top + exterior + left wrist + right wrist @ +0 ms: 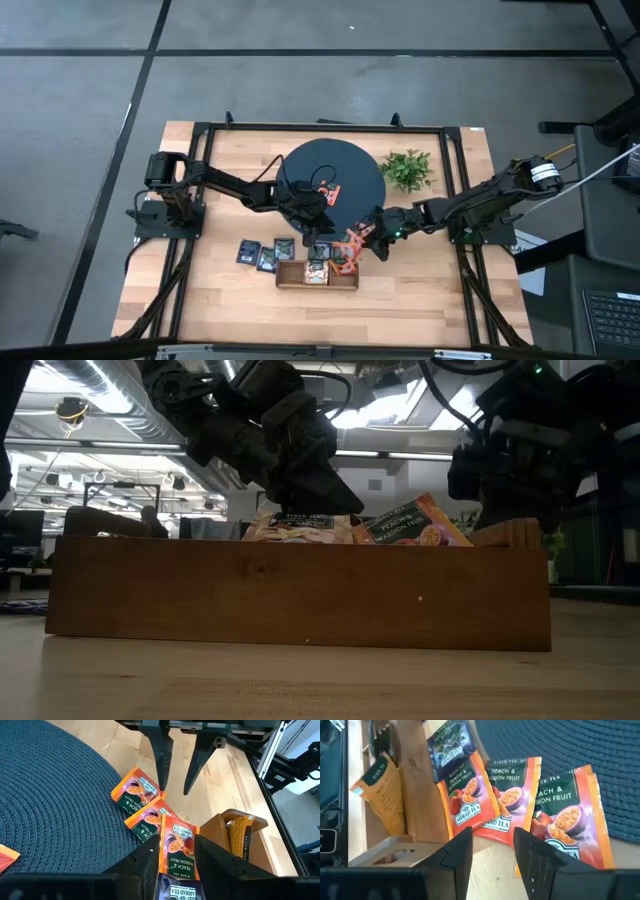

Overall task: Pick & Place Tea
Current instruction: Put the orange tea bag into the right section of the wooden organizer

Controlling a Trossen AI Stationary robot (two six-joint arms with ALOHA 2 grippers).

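Note:
Three orange tea sachets point(150, 817) point(512, 795) lie overlapping at the dark round mat's point(330, 165) near edge, beside the far right corner of the wooden tray point(345, 281). A navy sachet point(176, 892) point(451, 745) lies just left of them. My left gripper point(175, 845) point(318, 228) slants down over that pile, open, with the navy sachet showing in its gap. My right gripper point(492, 832) point(175, 787) faces it from the pile's other side, open, with nothing between its fingers. A beige sachet point(239, 837) stands in the tray. My left gripper has the navy sachet's near end point(175, 887) showing between its two fingers point(145, 865). I cannot tell whether the fingers touch it or stand above it; the gripper's own body hides the rest.
Three dark sachets point(266, 254) lie on the table left of the tray. One orange sachet point(328, 192) lies on the mat. A small green plant point(408, 168) stands at the mat's right. In the low view an orange sachet point(415, 525) shows tilted above the tray's wall point(300, 595).

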